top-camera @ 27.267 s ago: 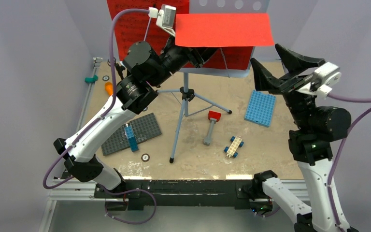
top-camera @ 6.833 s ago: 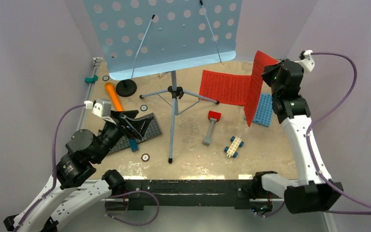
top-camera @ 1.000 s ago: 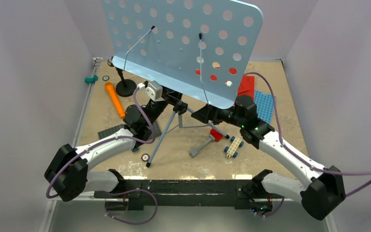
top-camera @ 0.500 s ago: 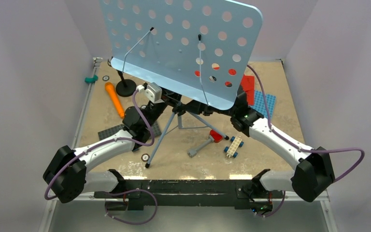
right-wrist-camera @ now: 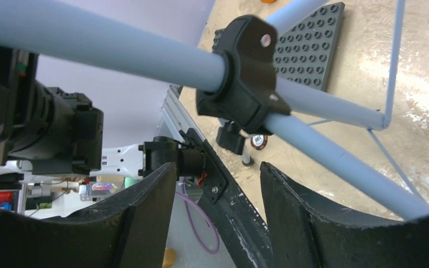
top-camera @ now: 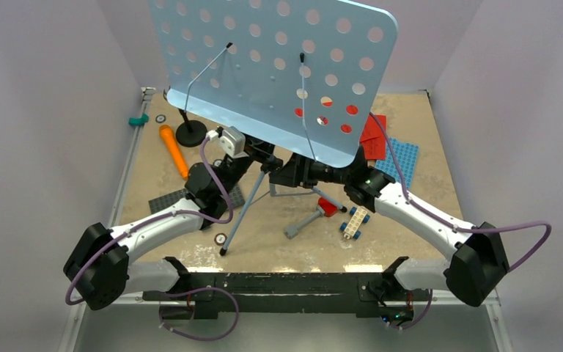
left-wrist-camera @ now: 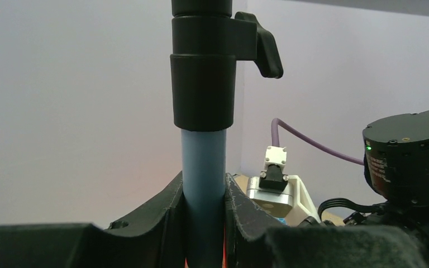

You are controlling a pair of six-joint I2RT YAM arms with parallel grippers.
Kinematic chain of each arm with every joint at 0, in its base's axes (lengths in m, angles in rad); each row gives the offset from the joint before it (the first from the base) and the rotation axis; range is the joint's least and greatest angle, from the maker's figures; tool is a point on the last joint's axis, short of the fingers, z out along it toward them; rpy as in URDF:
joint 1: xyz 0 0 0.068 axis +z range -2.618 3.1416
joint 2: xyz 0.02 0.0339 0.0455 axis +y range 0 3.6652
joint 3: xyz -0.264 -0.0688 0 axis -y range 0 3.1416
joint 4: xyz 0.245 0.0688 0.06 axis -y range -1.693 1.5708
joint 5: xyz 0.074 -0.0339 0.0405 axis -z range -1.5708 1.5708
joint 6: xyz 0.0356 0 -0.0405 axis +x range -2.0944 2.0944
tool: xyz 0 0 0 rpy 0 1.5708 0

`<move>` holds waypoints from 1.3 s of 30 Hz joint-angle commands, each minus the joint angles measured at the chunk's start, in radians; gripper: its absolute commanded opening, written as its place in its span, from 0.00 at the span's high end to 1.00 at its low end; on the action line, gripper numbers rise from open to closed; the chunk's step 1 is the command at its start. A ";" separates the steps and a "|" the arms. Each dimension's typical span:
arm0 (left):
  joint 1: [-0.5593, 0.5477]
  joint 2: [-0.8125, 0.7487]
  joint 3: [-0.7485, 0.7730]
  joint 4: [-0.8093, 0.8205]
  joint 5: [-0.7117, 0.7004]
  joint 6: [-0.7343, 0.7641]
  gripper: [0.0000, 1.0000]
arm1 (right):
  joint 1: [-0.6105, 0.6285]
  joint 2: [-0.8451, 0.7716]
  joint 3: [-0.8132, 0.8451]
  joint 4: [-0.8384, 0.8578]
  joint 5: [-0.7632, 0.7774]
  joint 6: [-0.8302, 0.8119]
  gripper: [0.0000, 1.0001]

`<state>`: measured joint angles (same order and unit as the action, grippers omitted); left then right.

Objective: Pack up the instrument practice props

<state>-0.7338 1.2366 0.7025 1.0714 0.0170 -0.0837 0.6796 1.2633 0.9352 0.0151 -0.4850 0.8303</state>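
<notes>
Music stand (top-camera: 271, 73): stands leaning at the middle of the table (top-camera: 278, 246), between both arms. Its pale-blue holed plate hangs high over them and the legs are still spread.
Why held so: judging by the grip, one arm steadies the blue pole (left-wrist-camera: 204, 162) so the other can work the leg joint and fold the stand for packing.
Left pincer (left-wrist-camera: 204, 192): clenched on the stand's pole, just below the black collar (left-wrist-camera: 204, 72) with its lever.
Right pincer (right-wrist-camera: 218, 173): spread wide, grasping nothing. The stand's black hub (right-wrist-camera: 244, 75) sits just past its fingertips, apart from them.
Red pages (top-camera: 372, 132): right of the stand, behind its plate, partly seen through the holes.
Orange microphone (top-camera: 172, 150): left of the stand, lying flat.
Black mic stand (top-camera: 190, 132): left of the stand, just behind the microphone.
Leftovers: hammer (top-camera: 311, 216) and toy car (top-camera: 354, 221) near the stand's feet; grey studded plate (top-camera: 165, 202) to its left, blue studded plate (top-camera: 399, 158) to its right.
</notes>
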 commanded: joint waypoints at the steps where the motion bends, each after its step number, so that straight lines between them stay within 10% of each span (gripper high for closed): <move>1: -0.007 -0.033 -0.050 -0.069 -0.013 0.027 1.00 | -0.001 0.036 0.064 0.017 0.052 0.008 0.40; 18: -0.012 -0.029 -0.078 -0.064 -0.043 0.060 1.00 | -0.001 0.136 0.147 0.031 0.053 -0.025 0.67; 39: -0.010 -0.082 -0.093 -0.157 0.021 0.032 1.00 | -0.013 0.202 0.234 -0.032 0.024 -0.085 0.66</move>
<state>-0.7330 1.1595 0.6563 1.0302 -0.0429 -0.0334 0.6857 1.4353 1.1049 -0.0711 -0.4942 0.7876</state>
